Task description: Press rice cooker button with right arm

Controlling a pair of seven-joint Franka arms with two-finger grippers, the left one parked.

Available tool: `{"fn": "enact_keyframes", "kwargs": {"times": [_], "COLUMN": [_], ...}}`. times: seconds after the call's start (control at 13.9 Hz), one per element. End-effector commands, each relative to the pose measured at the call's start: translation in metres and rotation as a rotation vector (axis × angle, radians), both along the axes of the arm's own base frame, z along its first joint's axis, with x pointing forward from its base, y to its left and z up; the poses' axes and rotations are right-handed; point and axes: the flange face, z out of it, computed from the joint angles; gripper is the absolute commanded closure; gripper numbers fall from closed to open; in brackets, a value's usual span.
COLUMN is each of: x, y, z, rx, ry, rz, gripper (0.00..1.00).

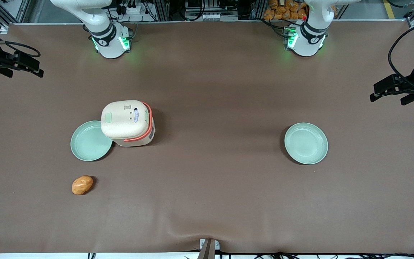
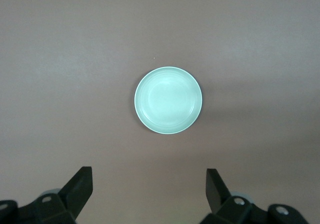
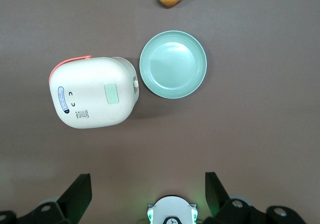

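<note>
While the right arm rises from its base at the bench's edge farthest from the front camera, its claw hangs high out over the working arm's end of the bench. Its two black fingers are spread wide apart with nothing between them. The wrist camera looks straight down between them onto the cooker and the arm's own green-lit base.

The rice cooker stands on the brown bench with its cream lid down and the coral handle band running round the edge that faces the parked arm's end. On the lid is a small pale green square pad, and toward the handle sit a few small dark marks and a blue oval label.

Taking twelve o'clock as straight away from the front camera, the arm's base is at about twelve from the cooker and the claw out at about ten. A pale green plate lies at about eight o'clock, tight beside the cooker. From the front the cooker overlaps its rim, though from the wrist I can't say for sure whether they touch. A potato lies at about seven o'clock, apart from both and nearer the front camera. A second green plate sits well off at three o'clock, toward the parked arm's end.
</note>
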Motion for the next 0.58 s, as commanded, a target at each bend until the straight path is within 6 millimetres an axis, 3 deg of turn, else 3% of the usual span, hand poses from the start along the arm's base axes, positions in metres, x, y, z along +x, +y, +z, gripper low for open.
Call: {"fn": "enact_keyframes", "kwargs": {"times": [0.0,0.51], "x": [-0.0064,-0.0033], "y": [-0.0038,-0.0013], "z": [0.0082,0.0058], "rx": [-0.018,-0.019], "ry": [-0.008,-0.011], "rz": [-0.015,-0.025], "gripper": [0.0,0.0]}}
